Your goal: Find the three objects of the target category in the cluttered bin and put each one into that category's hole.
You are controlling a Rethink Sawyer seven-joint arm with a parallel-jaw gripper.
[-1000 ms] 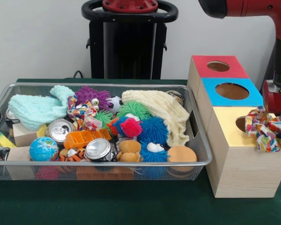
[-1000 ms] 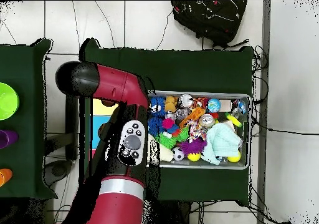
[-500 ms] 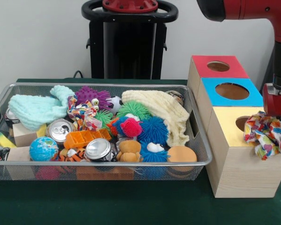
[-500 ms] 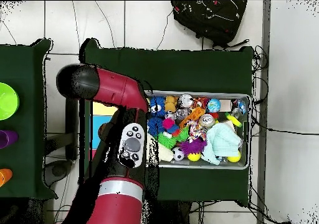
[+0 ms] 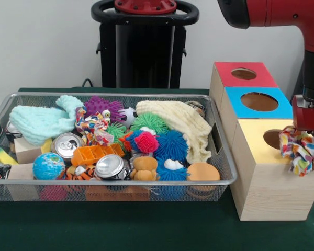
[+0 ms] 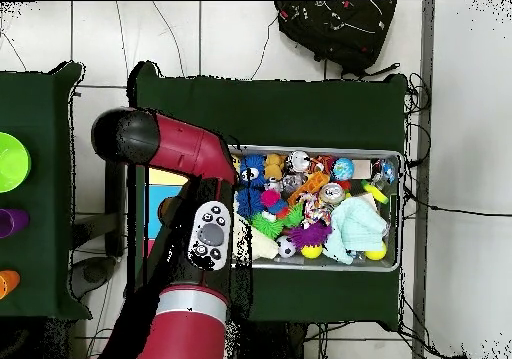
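Our gripper (image 5: 303,137) has barely moved with the rope toy (image 5: 299,150), closed on it; the yellow box's hole (image 5: 273,138) lies just left of it.

bright, even room light from above, with no hard shadows. the soda cans (image 5: 111,166) throw small glints and the yellow box top (image 5: 259,140) has a soft sheen. front view is fairly crisp; the wall (image 5: 42,42) looks flat and washed.

Jaws hidden behind the rope toy (image 5: 299,150); yellow box's hole (image 5: 272,138) partly covered; boxes under the arm (image 6: 190,190) overhead.
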